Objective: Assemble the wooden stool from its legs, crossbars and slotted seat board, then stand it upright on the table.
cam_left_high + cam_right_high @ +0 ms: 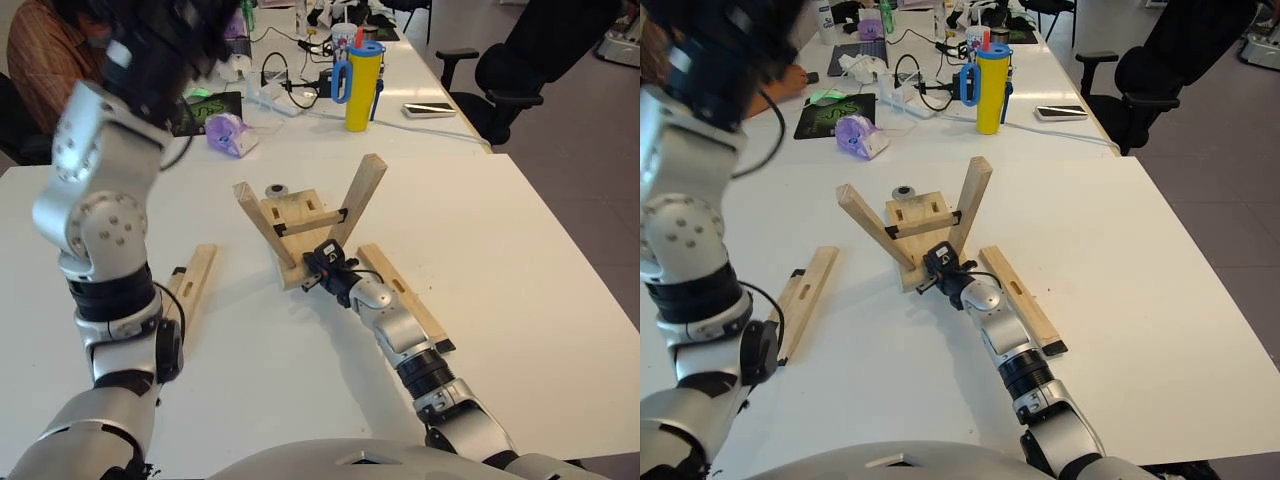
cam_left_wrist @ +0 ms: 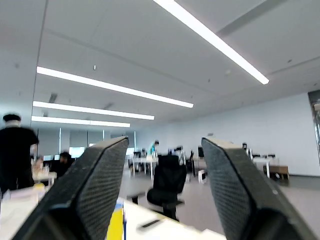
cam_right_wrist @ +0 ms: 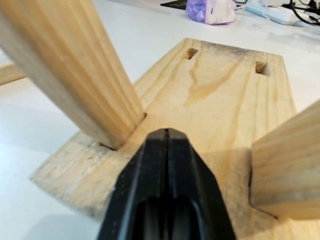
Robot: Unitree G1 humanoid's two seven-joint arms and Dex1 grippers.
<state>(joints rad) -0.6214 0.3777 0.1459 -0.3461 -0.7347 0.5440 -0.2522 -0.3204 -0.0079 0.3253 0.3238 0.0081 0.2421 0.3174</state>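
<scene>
- The seat [image 1: 298, 211] lies mid-table, underside up, with two fitted legs [image 1: 361, 195] and a crossbar [image 1: 312, 224] between them. I judge the stool roughly half built.
- Left loose leg [image 1: 196, 274] and right loose leg [image 1: 406, 301] lie flat beside it, not yet fitted.
- Right gripper [image 3: 166, 146], fingers pressed together, holds nothing and sits at the seat between the fitted legs.
- Left gripper [image 2: 165, 150], fingers spread and empty, is raised high.

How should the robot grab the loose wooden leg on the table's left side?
Probably near its middle, from straight above. The loose leg lies flat on the table, with a crossbar right along its left long side, so the left gripper would need to ease one finger between them to grip across the narrow width.
</scene>
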